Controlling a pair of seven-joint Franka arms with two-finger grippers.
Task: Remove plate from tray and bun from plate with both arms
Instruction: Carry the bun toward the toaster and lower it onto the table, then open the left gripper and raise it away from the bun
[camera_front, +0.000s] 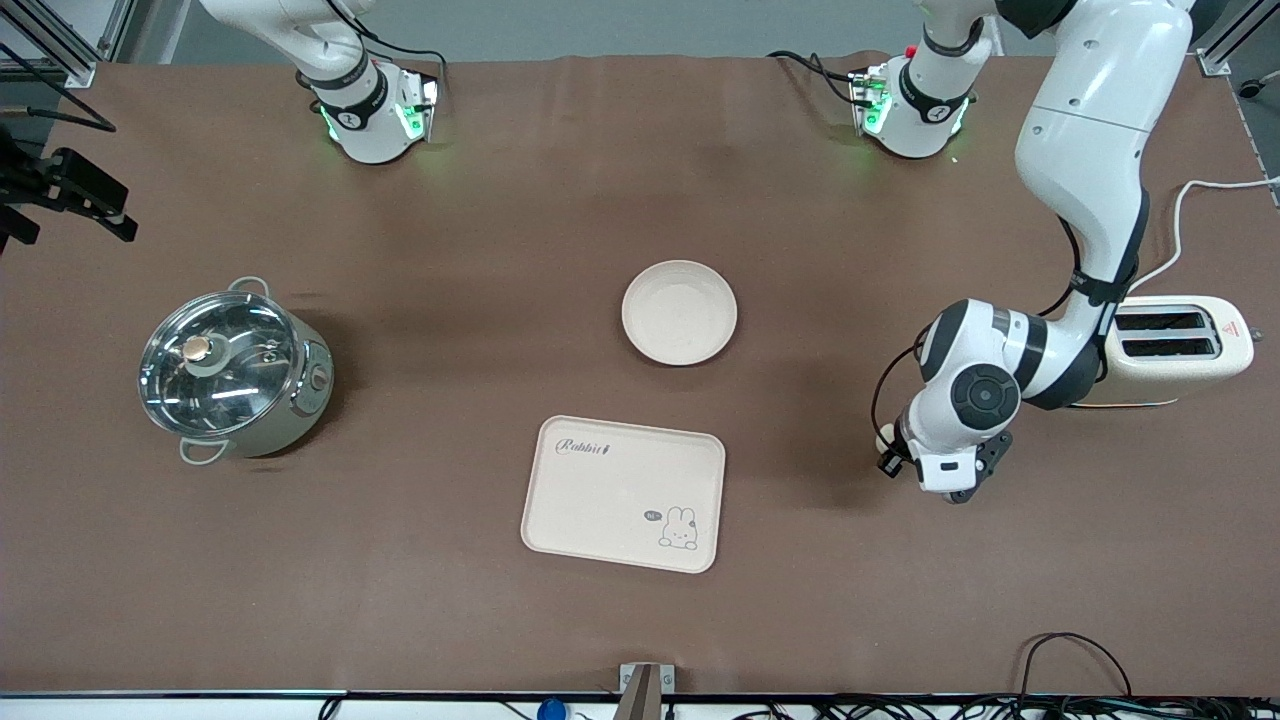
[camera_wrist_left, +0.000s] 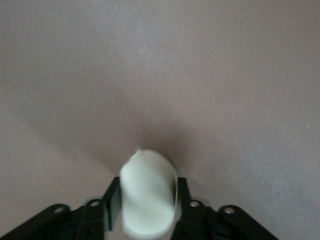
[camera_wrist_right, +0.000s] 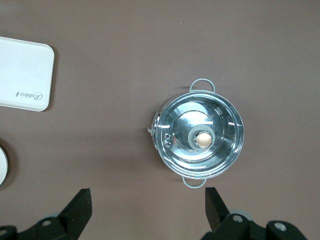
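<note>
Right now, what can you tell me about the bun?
The bun is a small, pale cream, smooth rounded lump, soft-looking like dough. It sits clamped between the two black fingers of the left pincer, one on each side, over bare brown table near the toaster. In the front view only a sliver shows beside the wrist.

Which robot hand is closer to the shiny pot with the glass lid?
Right. The right gripper hangs open above the silver lidded pot; the left gripper holds the pale bun near the cream toaster.
</note>
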